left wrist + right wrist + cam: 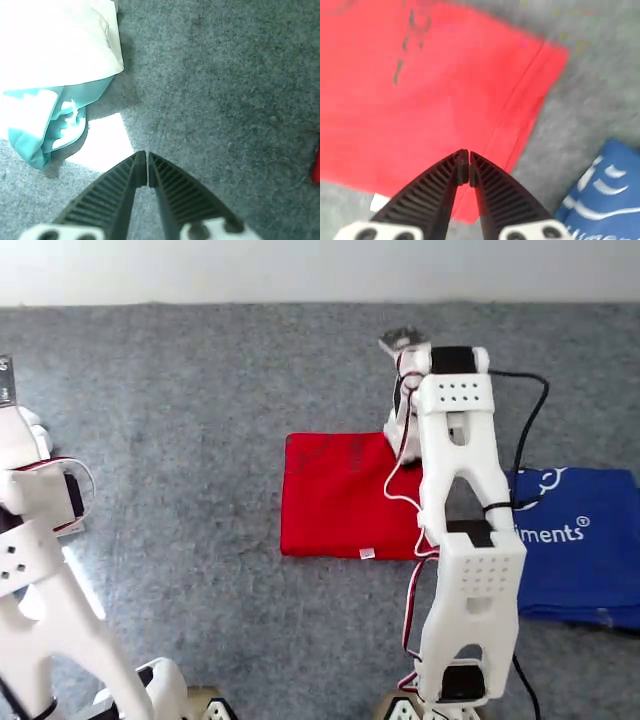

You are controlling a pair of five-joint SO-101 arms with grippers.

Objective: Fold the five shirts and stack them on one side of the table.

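While the left gripper (148, 175), fingers together and empty, hangs left of the red shirt (335, 495), a teal shirt (50, 132) and a cream shirt (55, 40) lie heaped farther from it. The red shirt looks folded; the right gripper (465, 172), together on nothing, hovers over its edge. Stacking it on the blue shirt (580, 540) just right of it seems next. Both bear print; a white tag (367, 553) marks the red hem.

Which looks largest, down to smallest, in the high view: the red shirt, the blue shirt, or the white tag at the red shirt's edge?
1. red shirt and blue shirt: look alike; the right arm hides part of each, so unranked.
2. white tag: clearly smallest.
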